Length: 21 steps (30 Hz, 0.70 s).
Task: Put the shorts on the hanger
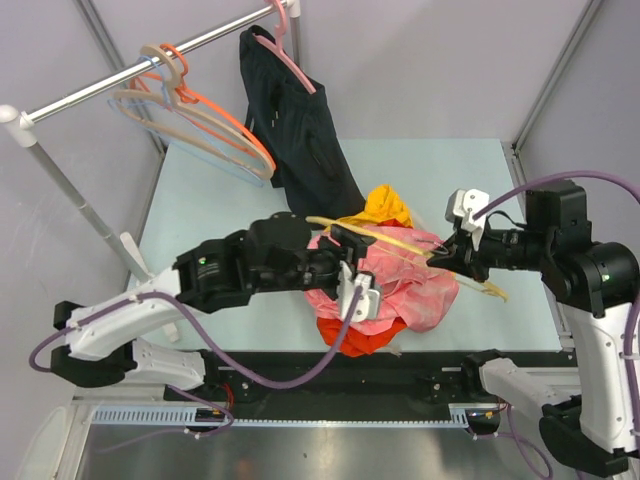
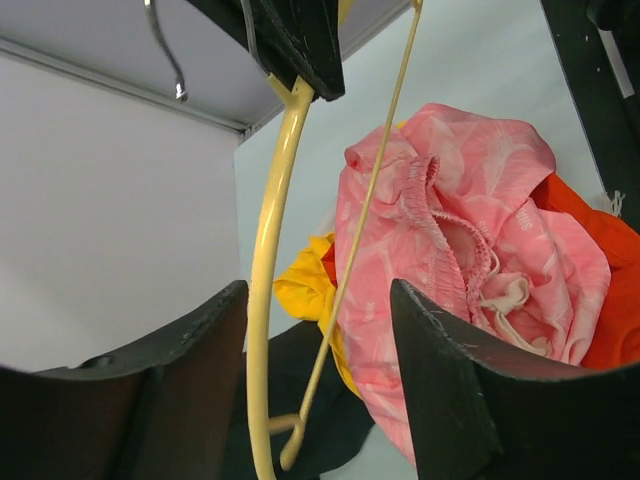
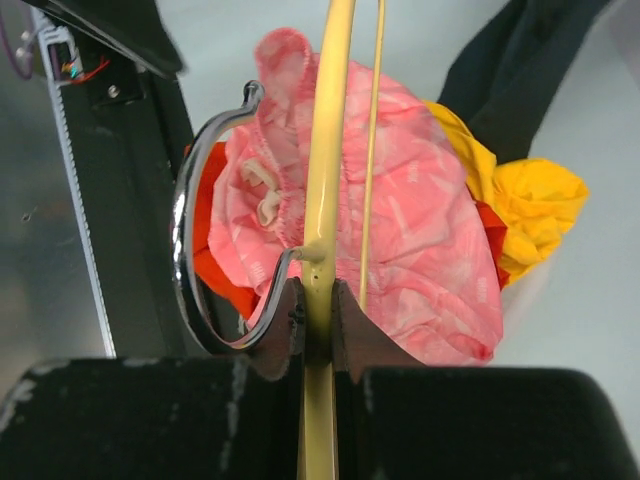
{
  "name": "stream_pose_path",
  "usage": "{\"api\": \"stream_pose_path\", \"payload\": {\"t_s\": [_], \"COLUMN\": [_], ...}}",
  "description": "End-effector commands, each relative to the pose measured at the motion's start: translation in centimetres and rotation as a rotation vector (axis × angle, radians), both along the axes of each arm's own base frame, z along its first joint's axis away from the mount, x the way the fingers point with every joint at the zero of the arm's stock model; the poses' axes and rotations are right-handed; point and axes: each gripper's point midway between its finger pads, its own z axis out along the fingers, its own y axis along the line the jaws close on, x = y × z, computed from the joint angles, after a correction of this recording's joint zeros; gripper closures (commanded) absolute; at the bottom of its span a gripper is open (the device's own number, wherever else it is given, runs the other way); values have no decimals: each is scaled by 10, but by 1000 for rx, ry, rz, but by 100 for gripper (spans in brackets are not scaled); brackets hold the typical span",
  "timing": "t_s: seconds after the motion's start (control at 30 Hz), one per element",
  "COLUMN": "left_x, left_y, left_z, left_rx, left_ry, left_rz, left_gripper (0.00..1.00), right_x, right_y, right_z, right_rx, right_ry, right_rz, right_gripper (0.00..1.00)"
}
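Note:
The yellow hanger point(image 1: 400, 240) lies level over the pink shorts point(image 1: 425, 285), which sit crumpled on the table. My right gripper point(image 1: 446, 254) is shut on the hanger point(image 3: 330, 150) beside its metal hook point(image 3: 185, 240), with the shorts point(image 3: 420, 250) beneath. My left gripper point(image 1: 342, 258) is open at the hanger's other end. In the left wrist view the hanger's thick arm point(image 2: 268, 290) passes between the spread fingers point(image 2: 450, 400), nearer the left one, untouched by either. The shorts point(image 2: 450, 220) show their waistband and white drawstring point(image 2: 505, 300) just beyond.
An orange-red garment point(image 1: 350, 335) lies under the shorts and a yellow one point(image 1: 388, 205) behind them. A black garment point(image 1: 300, 130) hangs on a pink hanger from the rail point(image 1: 100, 90), beside orange and beige hangers point(image 1: 215, 125). The rail's post point(image 1: 60, 180) stands at the left.

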Motion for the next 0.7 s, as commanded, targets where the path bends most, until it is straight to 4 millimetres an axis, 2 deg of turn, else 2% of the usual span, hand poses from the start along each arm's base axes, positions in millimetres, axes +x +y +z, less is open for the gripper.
{"api": "stream_pose_path", "payload": {"t_s": [0.0,0.13,0.2,0.27,0.3,0.33,0.37,0.4,0.43,0.47,0.57,0.63,0.67], "left_x": [11,12,9,6,6,6,6,9,12,21,33,31,32], "left_y": [-12,-18,-20,-19,-19,-19,-18,-16,-15,-11,-4,-2,0], "left_z": [15,-6,-23,-32,-34,-36,-36,-35,-31,-31,-18,-11,-8], "left_rx": [-32,32,77,99,98,93,72,56,27,2,-84,-137,-160], "left_ry": [-60,-46,-8,45,73,101,159,196,221,271,338,339,334], "left_rz": [36,25,13,27,31,44,71,82,97,140,185,175,180], "left_gripper": [39,42,53,67,90,100,100,100,100,100,100,100,100], "right_x": [-29,-30,-27,-23,-21,-17,-15,-16,-18,-18,-21,-13,-9], "right_y": [6,13,14,15,15,16,15,16,16,16,17,18,19], "right_z": [2,4,4,4,5,8,10,11,13,13,19,22,23], "right_rx": [-49,-67,-83,-91,-89,-82,-78,-69,-55,-46,-3,2,3], "right_ry": [-8,-41,-54,-67,-69,-84,-96,-99,-114,-121,-167,-186,-179], "right_rz": [92,112,118,115,104,96,83,82,84,82,80,57,44], "right_gripper": [100,100,100,100,100,97,93,79,69,52,26,25,28]}}
